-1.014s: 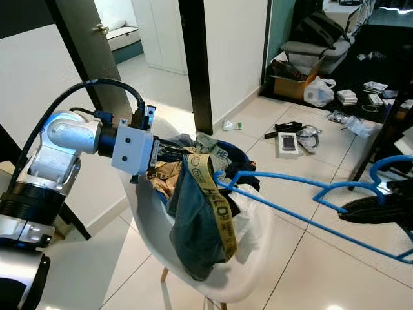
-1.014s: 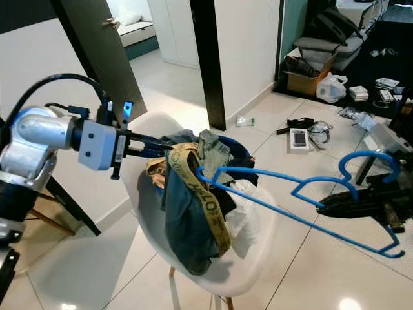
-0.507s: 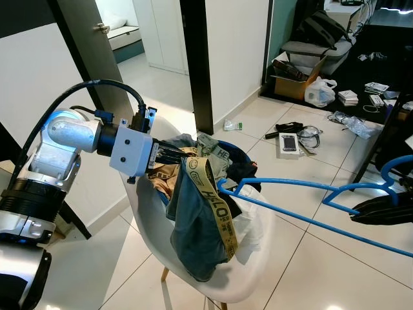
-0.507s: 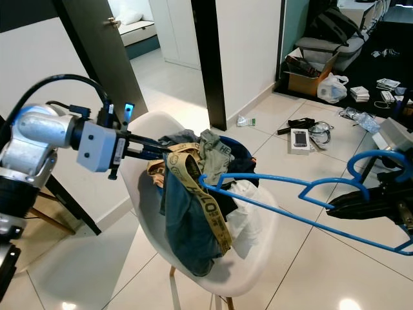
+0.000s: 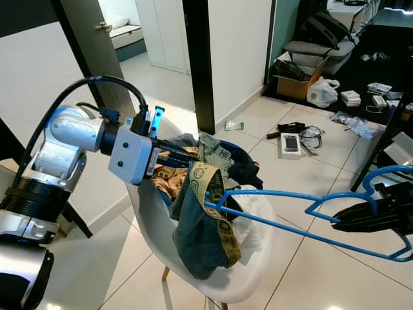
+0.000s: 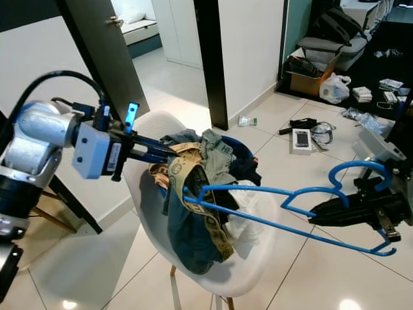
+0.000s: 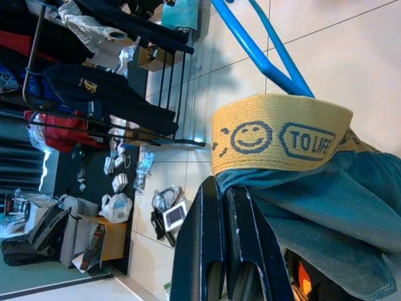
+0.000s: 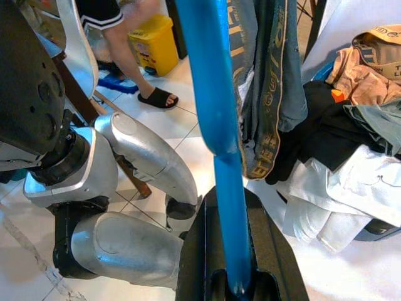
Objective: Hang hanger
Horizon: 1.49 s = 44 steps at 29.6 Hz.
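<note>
A blue plastic hanger (image 5: pixel 297 232) lies nearly level across the right half of the scene. My right gripper (image 5: pixel 339 221) is shut on it near the hook, and the bar runs between the fingers (image 8: pixel 230 207). The hanger's far end reaches into the yellow waistband (image 5: pixel 210 187) of a pair of teal shorts (image 5: pixel 193 239). My left gripper (image 5: pixel 192 155) is shut on the shorts and holds them up over a white chair (image 5: pixel 145 219). In the left wrist view the black fingers (image 7: pixel 241 251) pinch the fabric just under the waistband (image 7: pixel 282 135).
A heap of clothes (image 5: pixel 229 165) fills the chair seat. Beyond it are a dark door frame (image 5: pixel 197 64), a cardboard box (image 5: pixel 293 84), a plastic bag (image 5: pixel 321 93) and loose items (image 5: pixel 290 139) on the tiles. A person's legs (image 8: pixel 125 37) stand by a yellow bin (image 8: pixel 153 41).
The right gripper has brought the hanger left, so its far end now sits inside the waistband instead of beside it. The left gripper has shifted slightly, still holding the shorts.
</note>
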### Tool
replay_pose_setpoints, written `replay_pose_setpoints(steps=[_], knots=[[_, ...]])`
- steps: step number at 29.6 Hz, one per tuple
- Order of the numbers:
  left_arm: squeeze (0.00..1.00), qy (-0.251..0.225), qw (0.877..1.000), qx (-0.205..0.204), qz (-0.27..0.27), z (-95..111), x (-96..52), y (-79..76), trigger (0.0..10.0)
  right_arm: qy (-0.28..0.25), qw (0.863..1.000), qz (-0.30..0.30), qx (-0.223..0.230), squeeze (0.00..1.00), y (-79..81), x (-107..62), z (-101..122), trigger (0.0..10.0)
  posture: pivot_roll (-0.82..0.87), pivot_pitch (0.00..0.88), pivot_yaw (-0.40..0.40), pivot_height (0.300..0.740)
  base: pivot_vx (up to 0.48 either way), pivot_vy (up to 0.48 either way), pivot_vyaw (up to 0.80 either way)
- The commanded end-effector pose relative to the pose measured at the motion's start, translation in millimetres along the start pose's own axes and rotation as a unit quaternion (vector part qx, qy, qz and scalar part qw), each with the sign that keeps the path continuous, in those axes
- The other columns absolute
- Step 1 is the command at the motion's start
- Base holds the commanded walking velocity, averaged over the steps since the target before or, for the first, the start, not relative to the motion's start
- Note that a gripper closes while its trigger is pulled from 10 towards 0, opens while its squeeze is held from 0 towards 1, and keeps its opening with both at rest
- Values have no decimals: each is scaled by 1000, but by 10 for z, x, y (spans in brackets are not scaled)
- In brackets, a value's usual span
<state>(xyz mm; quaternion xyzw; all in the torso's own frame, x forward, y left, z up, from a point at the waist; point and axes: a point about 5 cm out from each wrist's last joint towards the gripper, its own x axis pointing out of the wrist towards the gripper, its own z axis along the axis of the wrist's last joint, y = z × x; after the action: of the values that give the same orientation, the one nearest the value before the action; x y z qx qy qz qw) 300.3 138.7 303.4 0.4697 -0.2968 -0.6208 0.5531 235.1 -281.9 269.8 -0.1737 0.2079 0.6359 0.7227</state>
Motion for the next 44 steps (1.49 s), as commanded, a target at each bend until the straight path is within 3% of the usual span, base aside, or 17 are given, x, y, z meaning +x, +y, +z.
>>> replay_pose_setpoints(steps=[1, 32, 44], knots=[[0, -4, 1000, 9, -8, 37, 7, 46, 10000, 1, 1000, 14, -13, 0, 0, 57, 25, 10000, -84, 0, 93, 740, 0, 0, 0], [0, 0, 1000, -8, -27, 50, -16, 16, 10000, 27, 999, -35, 5, 0, -64, -102, -74, 10000, -82, 0, 88, 740, 0, 0, 0], [0, -43, 999, -19, -2, 146, 101, 72, 10000, 31, 999, -9, 1, 0, -107, 145, -110, 10000, -80, 0, 85, 740, 0, 0, 0]])
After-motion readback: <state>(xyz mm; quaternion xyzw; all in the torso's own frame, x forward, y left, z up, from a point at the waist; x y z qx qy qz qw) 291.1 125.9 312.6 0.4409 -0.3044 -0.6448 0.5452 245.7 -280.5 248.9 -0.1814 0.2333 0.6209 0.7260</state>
